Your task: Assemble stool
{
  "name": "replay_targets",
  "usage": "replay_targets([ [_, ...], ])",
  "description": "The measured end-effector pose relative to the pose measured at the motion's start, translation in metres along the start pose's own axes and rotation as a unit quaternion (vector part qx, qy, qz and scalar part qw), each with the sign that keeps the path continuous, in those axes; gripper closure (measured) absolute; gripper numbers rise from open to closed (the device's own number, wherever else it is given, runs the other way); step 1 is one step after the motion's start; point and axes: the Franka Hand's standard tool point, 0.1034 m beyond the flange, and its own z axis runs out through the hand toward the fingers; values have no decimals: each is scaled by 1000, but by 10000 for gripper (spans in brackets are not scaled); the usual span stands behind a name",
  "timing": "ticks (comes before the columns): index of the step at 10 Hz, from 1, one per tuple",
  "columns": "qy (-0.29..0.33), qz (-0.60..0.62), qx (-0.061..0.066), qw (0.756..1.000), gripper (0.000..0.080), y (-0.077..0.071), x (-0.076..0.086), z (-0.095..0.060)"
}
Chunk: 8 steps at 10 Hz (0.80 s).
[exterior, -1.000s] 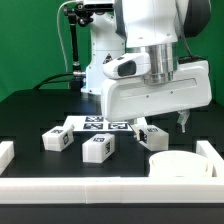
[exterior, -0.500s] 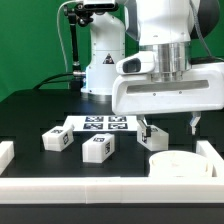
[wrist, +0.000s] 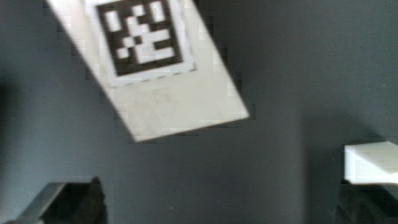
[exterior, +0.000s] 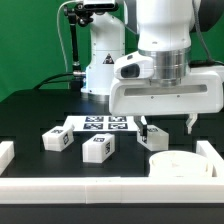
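Observation:
The round white seat [exterior: 176, 166] lies at the front on the exterior view's right. Two white tagged legs [exterior: 57, 140] [exterior: 98, 148] rest left of it, and a third leg [exterior: 153, 137] sits just behind the seat, partly hidden by a finger. My gripper [exterior: 167, 127] hangs open over bare table near that third leg, holding nothing. In the wrist view a tagged leg [wrist: 160, 72] lies slantwise on the dark table, ahead of my gripper [wrist: 222, 205]. Its dark fingertips [wrist: 71, 203] stand wide apart with bare table between them.
The marker board [exterior: 100, 124] lies flat behind the legs. A low white wall [exterior: 110, 190] borders the front, with raised ends at either side [exterior: 8, 152] [exterior: 212, 150]. A white edge [wrist: 374, 162] shows at the wrist view's side; what it is I cannot tell.
The gripper has shifted toward the exterior view's right and turned a little, staying open. Legs and seat have not moved.

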Motion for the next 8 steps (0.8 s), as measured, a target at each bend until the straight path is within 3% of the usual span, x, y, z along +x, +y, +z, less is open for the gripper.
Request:
replay_targets([
  [1, -44, 3, -5, 999, 150, 4, -10, 1],
  [6, -201, 1, -15, 979, 150, 11, -15, 3],
  [8, -261, 0, -24, 965, 150, 11, -28, 15],
])
